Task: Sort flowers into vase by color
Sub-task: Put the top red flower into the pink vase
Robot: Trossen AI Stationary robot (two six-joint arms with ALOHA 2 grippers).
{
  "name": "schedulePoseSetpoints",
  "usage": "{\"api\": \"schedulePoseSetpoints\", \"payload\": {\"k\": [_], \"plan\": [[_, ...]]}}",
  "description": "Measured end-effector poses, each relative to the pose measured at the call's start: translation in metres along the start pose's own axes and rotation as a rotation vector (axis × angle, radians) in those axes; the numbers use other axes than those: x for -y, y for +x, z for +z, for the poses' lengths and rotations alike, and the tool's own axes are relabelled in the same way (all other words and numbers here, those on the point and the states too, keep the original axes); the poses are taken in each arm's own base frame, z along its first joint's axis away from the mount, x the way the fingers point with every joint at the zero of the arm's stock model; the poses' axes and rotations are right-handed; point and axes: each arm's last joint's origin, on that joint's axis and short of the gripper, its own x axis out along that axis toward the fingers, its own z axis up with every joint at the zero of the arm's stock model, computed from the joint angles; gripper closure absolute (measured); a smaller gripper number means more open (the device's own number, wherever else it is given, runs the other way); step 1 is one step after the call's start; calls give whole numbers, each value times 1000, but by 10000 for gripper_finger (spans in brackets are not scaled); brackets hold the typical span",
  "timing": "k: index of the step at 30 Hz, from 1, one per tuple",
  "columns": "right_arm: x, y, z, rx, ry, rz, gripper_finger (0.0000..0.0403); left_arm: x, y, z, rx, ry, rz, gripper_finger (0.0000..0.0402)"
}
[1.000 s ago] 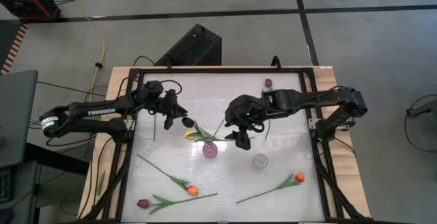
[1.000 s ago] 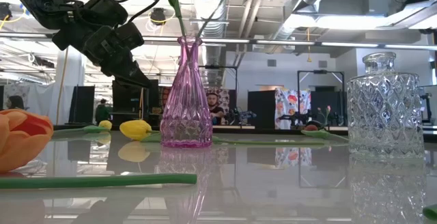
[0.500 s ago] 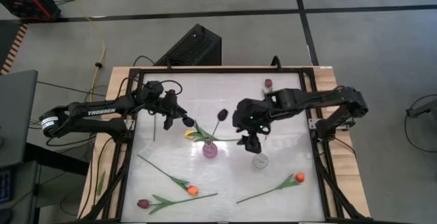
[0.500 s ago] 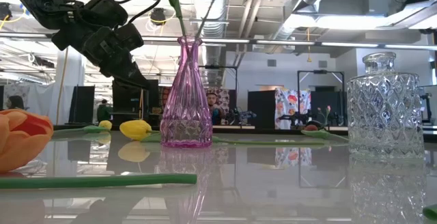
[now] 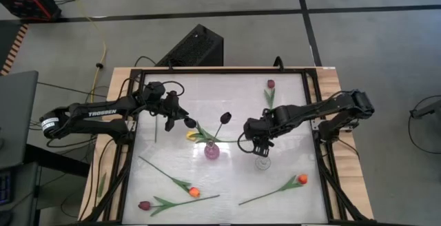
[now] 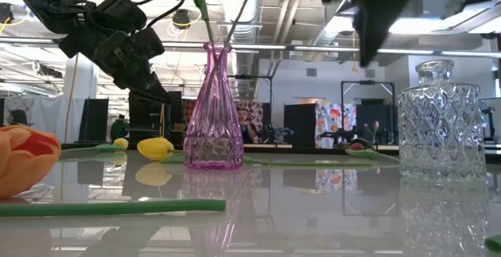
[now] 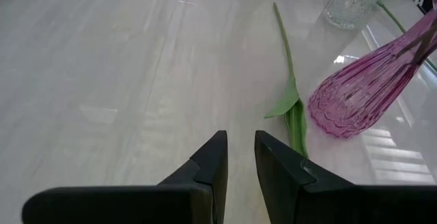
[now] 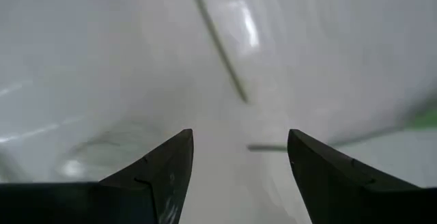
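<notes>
My right gripper, jaws wide & empty, has swung off the pink vase to hang over the clear vase; dark tulip now stands in the pink one, so that stem's done, I reckon; yellow, orange etc. still on table; left gripper waits nearby, narrow gap, nothing held; right wrist view too blurred to read.

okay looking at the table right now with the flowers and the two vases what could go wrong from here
1. The right end effector, open and empty, hangs close over the clear glass vase; a careless move might knock it over.
2. The maroon tulip leans out of the narrow pink vase, so a brush could tip it.
3. The left end effector sits near that vase and the yellow tulip.
</notes>
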Motion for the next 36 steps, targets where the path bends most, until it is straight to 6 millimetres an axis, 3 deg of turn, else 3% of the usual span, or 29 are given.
{"api": "schedulePoseSetpoints", "payload": {"k": [4, 10, 18, 25, 36], "plan": [[18, 20, -15, -11, 43, -41, 138, 0, 0, 0, -3, -2, 1, 340], [56, 41, -33, 108, 184, -31, 138, 0, 0, -1, -6, -3, 4, 340], [111, 73, -47, 113, 615, -135, 138, -1, 0, -1, -13, -4, 33, 340], [129, 98, -45, 25, 744, -192, 138, -1, 0, -1, -17, -3, 47, 340], [137, 136, -42, -119, 733, -230, 144, -1, 0, -2, -21, -5, 50, 340]]}}
